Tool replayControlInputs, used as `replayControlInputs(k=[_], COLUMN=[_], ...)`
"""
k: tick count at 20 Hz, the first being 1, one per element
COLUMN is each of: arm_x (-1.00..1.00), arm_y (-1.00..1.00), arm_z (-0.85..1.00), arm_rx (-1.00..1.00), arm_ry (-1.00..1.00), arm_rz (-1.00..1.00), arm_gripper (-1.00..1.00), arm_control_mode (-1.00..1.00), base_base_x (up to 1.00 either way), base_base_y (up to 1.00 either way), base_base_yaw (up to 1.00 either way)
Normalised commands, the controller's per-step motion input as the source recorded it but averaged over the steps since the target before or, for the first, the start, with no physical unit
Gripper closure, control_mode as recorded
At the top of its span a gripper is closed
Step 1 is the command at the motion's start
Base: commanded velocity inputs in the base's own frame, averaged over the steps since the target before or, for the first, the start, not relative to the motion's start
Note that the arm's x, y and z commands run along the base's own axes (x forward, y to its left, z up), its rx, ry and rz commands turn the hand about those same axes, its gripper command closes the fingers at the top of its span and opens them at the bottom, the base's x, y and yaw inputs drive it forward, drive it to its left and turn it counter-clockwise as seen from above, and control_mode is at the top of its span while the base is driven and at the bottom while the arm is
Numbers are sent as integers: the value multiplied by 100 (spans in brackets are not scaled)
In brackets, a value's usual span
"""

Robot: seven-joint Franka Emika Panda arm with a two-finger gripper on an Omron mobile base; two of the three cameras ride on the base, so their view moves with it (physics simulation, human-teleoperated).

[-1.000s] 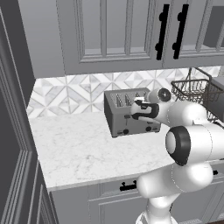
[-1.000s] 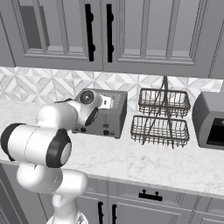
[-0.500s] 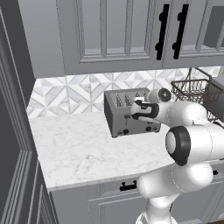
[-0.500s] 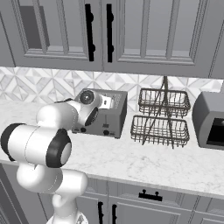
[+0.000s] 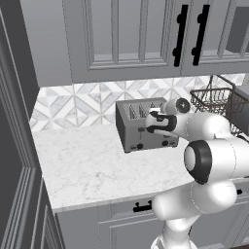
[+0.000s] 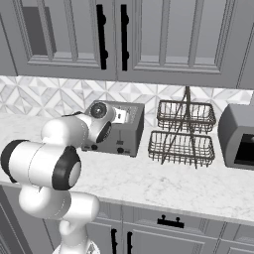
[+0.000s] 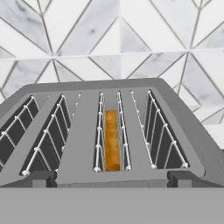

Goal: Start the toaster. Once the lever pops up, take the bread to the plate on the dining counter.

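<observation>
Orange-tan bread (image 7: 112,140) sits sunk in the toaster (image 7: 109,131), edge-on.

- The toaster (image 5: 146,125) I am working stands on the marble worktop (image 5: 97,165), backed against the tiled wall (image 5: 82,104).
- The bread (image 7: 112,140) sits in its third slot from the left.
- A two-tier wire basket (image 6: 184,133) stands right of the toaster, a microwave (image 6: 238,136) beyond that.
</observation>
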Motion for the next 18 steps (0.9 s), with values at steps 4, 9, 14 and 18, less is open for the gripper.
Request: replayControlInputs(k=[4,9,14,18], arm_x=[0,0,0,0], arm_y=[0,0,0,0], arm_z=[0,0,0,0], arm_rx=[0,0,0,0], arm_ry=[0,0,0,0], arm_rz=[0,0,0,0], arm_gripper=[-100,-100,-100,-100], arm_control_mode=[-100,-100,-100,-100], base_base_x=[0,0,0,0], base_base_y=[0,0,0,0], base_base_yaw=[0,0,0,0])
